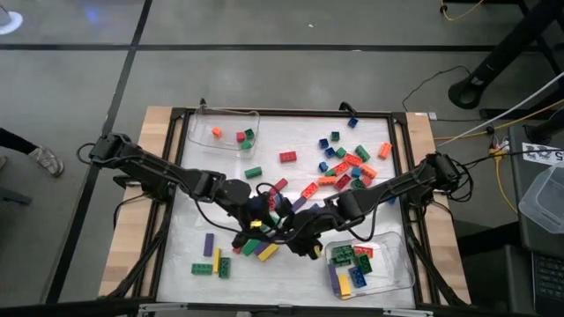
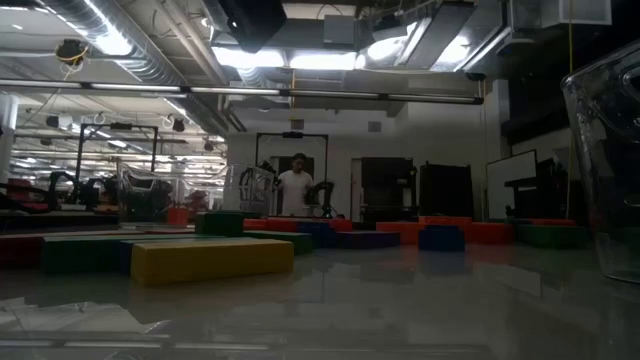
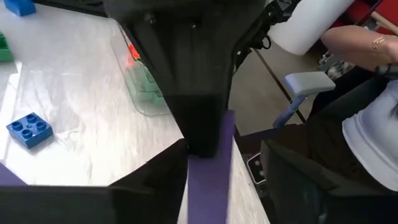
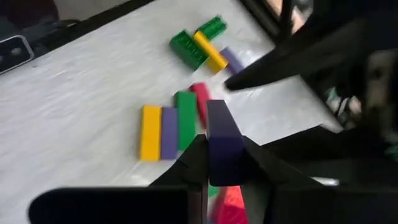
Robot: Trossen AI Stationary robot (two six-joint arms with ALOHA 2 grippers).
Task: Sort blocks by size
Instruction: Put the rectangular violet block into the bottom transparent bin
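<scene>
My two grippers meet over the table's middle. My left gripper (image 1: 263, 214) is open around a long purple block (image 3: 210, 180). My right gripper (image 1: 298, 234) is shut on a long purple block (image 4: 221, 140). In the left wrist view the right gripper's dark finger (image 3: 199, 127) stands at that block's far end, so it may be the same block; I cannot tell for sure. Loose blocks lie below: a yellow, purple, green and red row (image 4: 171, 127) and a green, yellow and purple group (image 4: 208, 43). Neither gripper's fingers show in the low view. My left gripper has the purple block's long sides (image 3: 208, 199) between its two fingers, and the block runs forward along them. The block is clear of the table. My right gripper pinches the purple block's long sides (image 4: 222, 163) between its two fingers. Its far end (image 4: 216, 107) sticks out ahead, above the table.
A clear tray (image 1: 204, 123) at the far left holds orange, red and green short blocks. A clear tray (image 1: 398, 275) at the near right holds longer blocks. Many loose blocks (image 1: 348, 163) lie scattered at the far right, with more at the near left (image 1: 211, 260).
</scene>
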